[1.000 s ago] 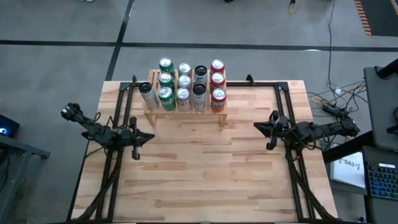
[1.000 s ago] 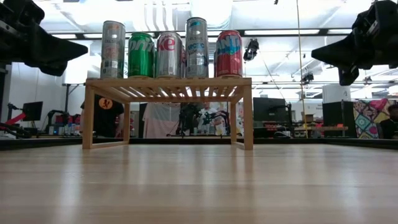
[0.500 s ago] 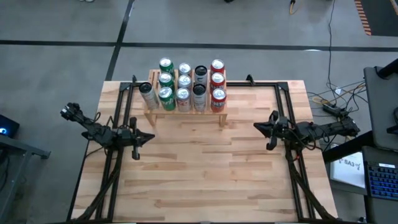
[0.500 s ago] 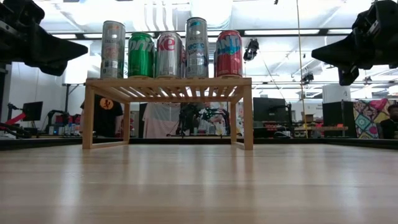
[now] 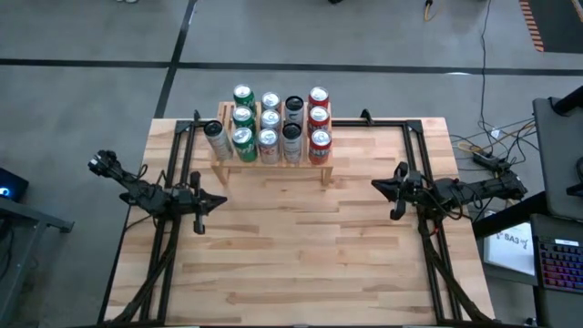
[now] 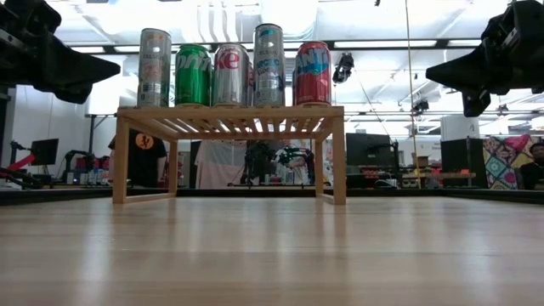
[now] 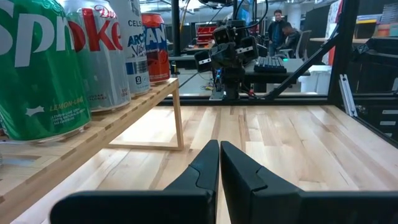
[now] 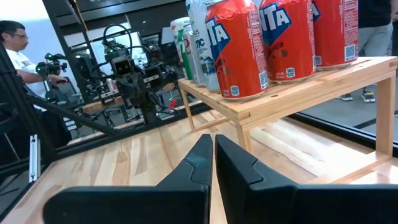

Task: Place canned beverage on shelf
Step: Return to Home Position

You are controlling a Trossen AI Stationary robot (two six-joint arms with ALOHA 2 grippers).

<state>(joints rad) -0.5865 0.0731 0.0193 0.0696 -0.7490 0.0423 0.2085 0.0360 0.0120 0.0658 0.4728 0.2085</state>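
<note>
Low light-wood slatted shelf sits at the far edge of the light plank tabletop, approx centred, short legs on the planks. All cans stand upright on top of it: 12 total, in 5 cols running front to back.

- 1 silver can, alone at the L end, near the shelf's L edge
- 3 green cans
- 3 white-silver cans
- 2 dark-topped tall cans
- 3 orange-red cans at the R end, front one close to the R front corner

Cols are packed tight, neighbours touching or nearly so. In the low view the front row is 5 cans across, w/ the 2 tall ones sticking up above the rest.

L gripper hangs over the table's L side, in front of & to the L of the shelf, well apart from it, pointing inward. Its fingers are pressed together w/ nothing between them (left wrist view). R gripper mirrors it on the R side, well apart from the shelf's R leg, also pinched closed on nothing. In the low view both are up off the surface, approx level w/ the cans.

Open room: a broad bare plank area lies between the 2 grippers & runs to the near edge. The space under the shelf is see-through in the low view. Black metal frame runs along the far edge & down both sides of the table, beneath each arm.
</note>
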